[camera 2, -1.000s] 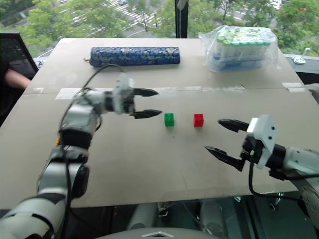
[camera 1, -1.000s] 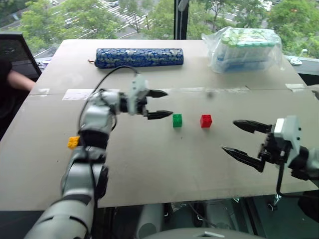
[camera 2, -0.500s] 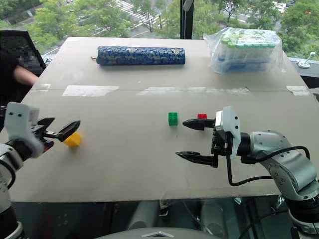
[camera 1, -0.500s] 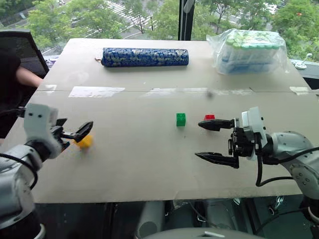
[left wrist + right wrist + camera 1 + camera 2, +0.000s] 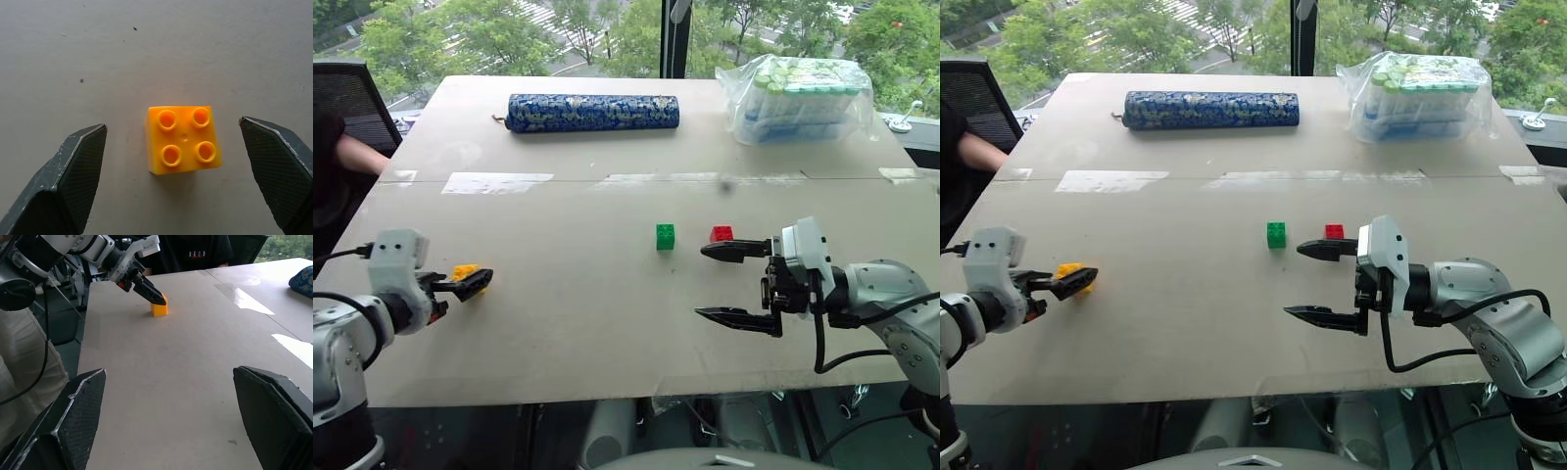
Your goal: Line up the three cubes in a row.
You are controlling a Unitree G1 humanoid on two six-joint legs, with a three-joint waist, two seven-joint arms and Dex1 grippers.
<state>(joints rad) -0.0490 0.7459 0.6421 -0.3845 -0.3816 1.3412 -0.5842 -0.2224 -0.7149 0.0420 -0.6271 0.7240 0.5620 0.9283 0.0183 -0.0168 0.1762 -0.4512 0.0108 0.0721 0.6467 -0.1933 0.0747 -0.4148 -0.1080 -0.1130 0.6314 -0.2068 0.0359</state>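
Broad and mostly bare, the surface (image 5: 607,323) now has the left gripper (image 5: 186,161) swung out from mid-surface to the yellow cube (image 5: 465,271) near the left edge, jaws spread either side of it, not yet clamped. The green cube (image 5: 665,236) and red cube (image 5: 722,233) sit side by side at centre — so fetching yellow likely completes the row — while the right gripper (image 5: 736,285) hovers empty, jaws spread, just beside red, with free room all round.

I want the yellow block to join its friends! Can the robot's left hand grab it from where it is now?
Probably yes. The left gripper is open, with one finger on each side of the yellow cube, and nothing lies between them. It looks ready to close on it.
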